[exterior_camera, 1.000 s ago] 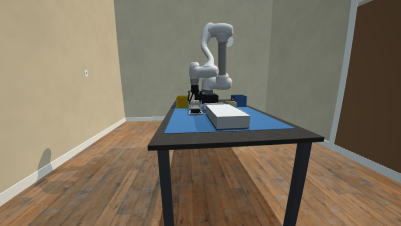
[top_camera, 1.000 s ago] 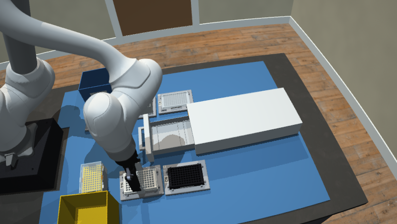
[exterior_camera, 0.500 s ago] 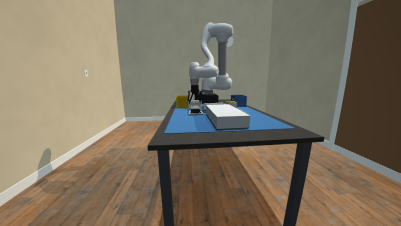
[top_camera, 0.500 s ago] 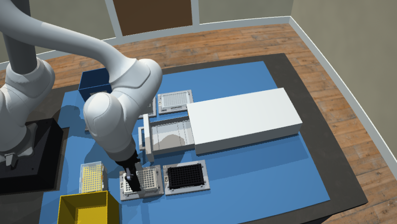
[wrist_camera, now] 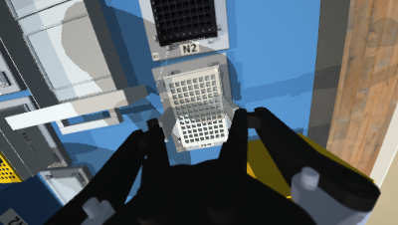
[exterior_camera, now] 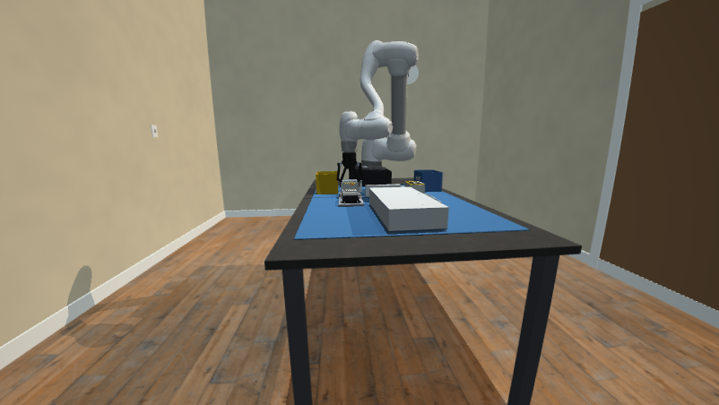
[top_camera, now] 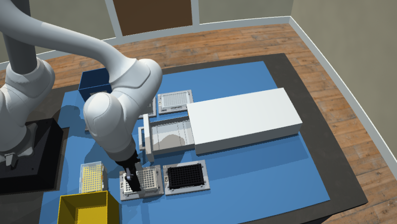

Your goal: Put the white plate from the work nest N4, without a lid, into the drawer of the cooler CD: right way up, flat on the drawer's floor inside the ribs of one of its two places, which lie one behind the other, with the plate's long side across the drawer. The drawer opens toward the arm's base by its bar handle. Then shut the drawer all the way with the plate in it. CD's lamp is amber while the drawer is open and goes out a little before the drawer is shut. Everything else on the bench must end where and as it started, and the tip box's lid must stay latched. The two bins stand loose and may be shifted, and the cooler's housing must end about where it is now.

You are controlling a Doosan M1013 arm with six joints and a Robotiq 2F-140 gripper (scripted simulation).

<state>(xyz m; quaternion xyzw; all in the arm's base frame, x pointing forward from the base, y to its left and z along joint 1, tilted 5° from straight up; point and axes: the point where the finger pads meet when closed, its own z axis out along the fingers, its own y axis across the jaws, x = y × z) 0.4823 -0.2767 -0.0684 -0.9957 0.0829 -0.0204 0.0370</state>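
The white plate [top_camera: 141, 180] sits in the grey nest N4 [top_camera: 140, 195] at the front left of the blue mat. My gripper [top_camera: 132, 182] reaches down over the plate's end nearest the arm and is shut on the white plate across its short side. In the wrist view the plate [wrist_camera: 199, 107] lies between the black fingers, its far half in shadow. I cannot tell whether it is raised off the nest. The white cooler CD [top_camera: 244, 118] has its drawer [top_camera: 169, 136] pulled out toward the arm, with an empty ribbed floor and its bar handle [top_camera: 141, 137] at the front.
A black plate [top_camera: 185, 175] sits on nest N2 right beside N4. A lidded yellow tip box [top_camera: 91, 178] and a yellow bin [top_camera: 86, 208] stand to the left. Another plate [top_camera: 174, 100] and a blue bin [top_camera: 94, 82] lie behind the drawer.
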